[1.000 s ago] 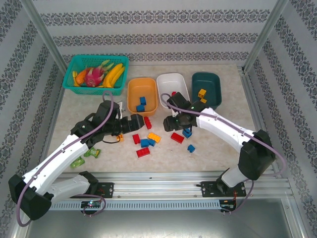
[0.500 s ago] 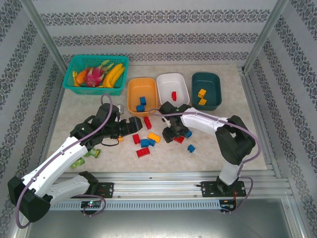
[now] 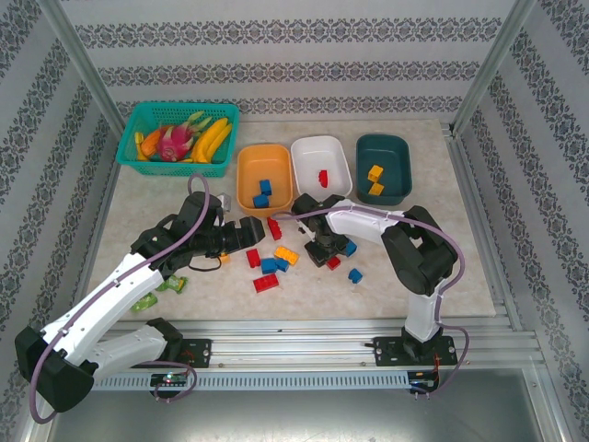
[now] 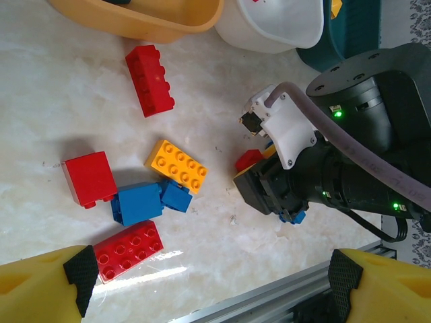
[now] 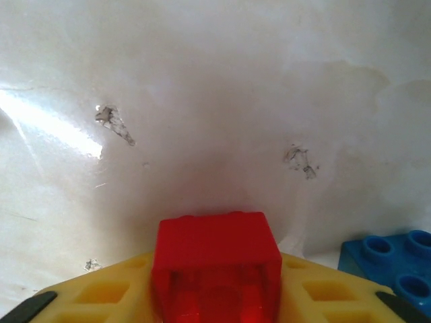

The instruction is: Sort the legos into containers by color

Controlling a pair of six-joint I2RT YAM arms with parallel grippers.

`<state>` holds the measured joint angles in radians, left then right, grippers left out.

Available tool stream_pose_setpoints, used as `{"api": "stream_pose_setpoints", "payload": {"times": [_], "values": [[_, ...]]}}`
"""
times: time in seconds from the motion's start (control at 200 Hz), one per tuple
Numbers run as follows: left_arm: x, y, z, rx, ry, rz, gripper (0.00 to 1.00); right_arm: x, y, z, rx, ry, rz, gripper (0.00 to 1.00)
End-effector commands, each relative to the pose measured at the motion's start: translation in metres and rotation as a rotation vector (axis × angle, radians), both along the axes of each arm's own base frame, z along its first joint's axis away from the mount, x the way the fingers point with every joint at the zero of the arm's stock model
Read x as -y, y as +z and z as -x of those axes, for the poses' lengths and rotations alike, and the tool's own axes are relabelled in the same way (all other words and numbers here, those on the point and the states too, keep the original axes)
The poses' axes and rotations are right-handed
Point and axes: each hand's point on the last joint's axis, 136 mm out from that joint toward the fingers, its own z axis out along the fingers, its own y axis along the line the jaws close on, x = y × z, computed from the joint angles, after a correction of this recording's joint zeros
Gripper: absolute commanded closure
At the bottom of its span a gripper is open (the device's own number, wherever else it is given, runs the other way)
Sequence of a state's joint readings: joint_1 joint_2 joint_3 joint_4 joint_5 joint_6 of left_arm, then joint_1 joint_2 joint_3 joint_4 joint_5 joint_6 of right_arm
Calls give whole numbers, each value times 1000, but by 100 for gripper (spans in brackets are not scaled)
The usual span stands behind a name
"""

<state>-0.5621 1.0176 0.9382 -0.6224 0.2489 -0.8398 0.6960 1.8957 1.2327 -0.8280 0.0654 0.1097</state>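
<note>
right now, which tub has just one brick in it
The white tub, in the middle: one red brick. The orange tub holds two blue bricks, the dark teal tub two yellow bricks.

Overhead and close left-wrist cameras both face the legos (image 3: 276, 255).

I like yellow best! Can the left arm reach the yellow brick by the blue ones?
Probably yes. The left gripper hangs open near the yellow brick, whose top is bare; the right gripper, closed on a red brick, sits close beside it.
</note>
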Motion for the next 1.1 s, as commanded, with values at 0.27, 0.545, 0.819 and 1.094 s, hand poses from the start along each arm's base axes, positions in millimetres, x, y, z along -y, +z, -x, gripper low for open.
{"api": "stream_pose_setpoints", "payload": {"times": [0.27, 0.545, 0.819, 1.094], "values": [[22, 28, -22, 50, -40, 32, 9, 6, 112, -67, 238, -226, -179, 72], [58, 49, -92, 89, -59, 116, 9, 37, 138, -178, 396, -493, -169, 73], [70, 51, -140, 94, -94, 94, 9, 38, 99, -230, 336, -651, -162, 73], [67, 33, -150, 59, -84, 91, 9, 40, 49, -230, 247, -725, -108, 67]]}}
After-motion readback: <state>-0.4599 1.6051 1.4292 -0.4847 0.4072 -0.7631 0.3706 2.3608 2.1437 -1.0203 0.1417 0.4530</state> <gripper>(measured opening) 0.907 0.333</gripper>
